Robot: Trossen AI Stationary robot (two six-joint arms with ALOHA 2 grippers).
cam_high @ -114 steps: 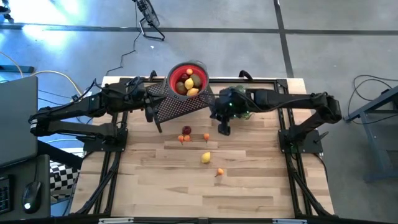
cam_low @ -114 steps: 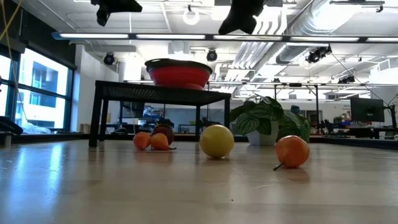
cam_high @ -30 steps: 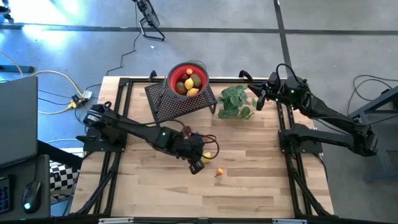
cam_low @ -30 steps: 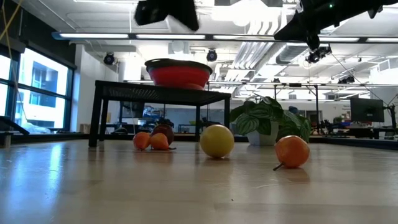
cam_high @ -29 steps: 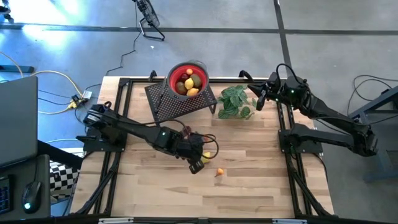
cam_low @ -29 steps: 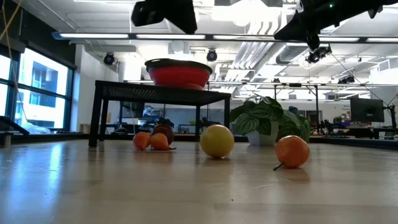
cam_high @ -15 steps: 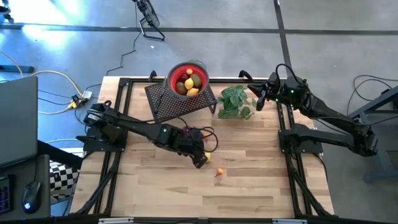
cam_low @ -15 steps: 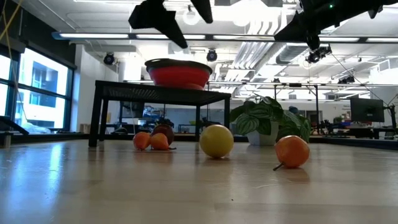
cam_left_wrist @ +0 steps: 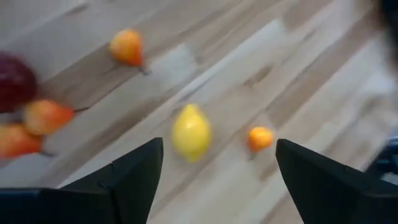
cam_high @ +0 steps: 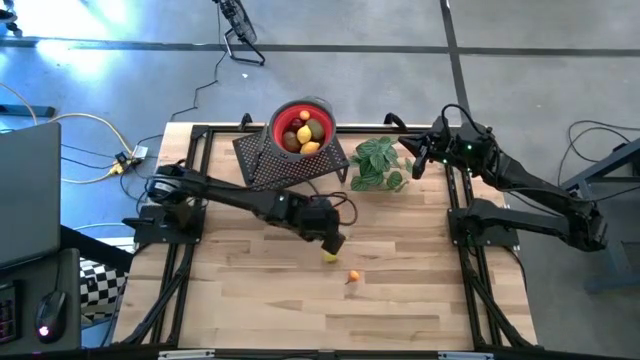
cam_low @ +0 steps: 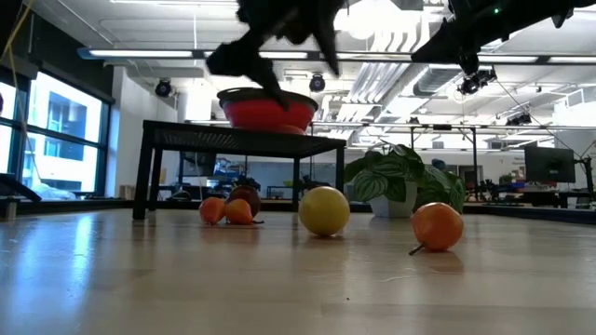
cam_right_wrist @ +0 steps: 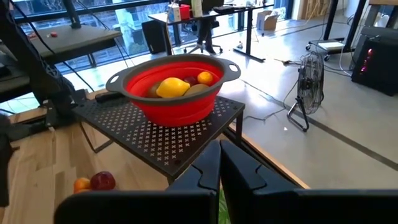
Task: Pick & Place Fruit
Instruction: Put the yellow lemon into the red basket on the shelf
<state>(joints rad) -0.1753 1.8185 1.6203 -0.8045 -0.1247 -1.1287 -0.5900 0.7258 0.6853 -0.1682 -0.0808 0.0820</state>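
Note:
A yellow lemon (cam_high: 330,257) and a small orange ball (cam_high: 353,277) lie on the wooden table; both show in the left wrist view (cam_left_wrist: 191,132) (cam_left_wrist: 260,138). A dark red fruit (cam_left_wrist: 12,81) and small orange fruits (cam_left_wrist: 46,116) lie farther toward the stand, hidden under my left arm in the high view. My left gripper (cam_high: 335,241) hovers open above the table just beyond the lemon, its fingers (cam_left_wrist: 124,177) apart and empty. A red bowl (cam_high: 302,127) with several fruits stands on a black perforated stand (cam_high: 285,168). My right gripper (cam_high: 420,160) is shut and empty at the far right.
A green leafy plant (cam_high: 378,165) stands right of the stand. In the low view the lemon (cam_low: 324,210) and an orange fruit (cam_low: 438,226) lie nearest the camera. Black frame rails (cam_high: 190,250) run along the table's left and right sides.
My left gripper has gone a little toward the table's far and right edges, off the lemon, which it covered in the high view and which now shows just near of it. It has turned about and shows blurred in the low view. The fruits have stayed in place.

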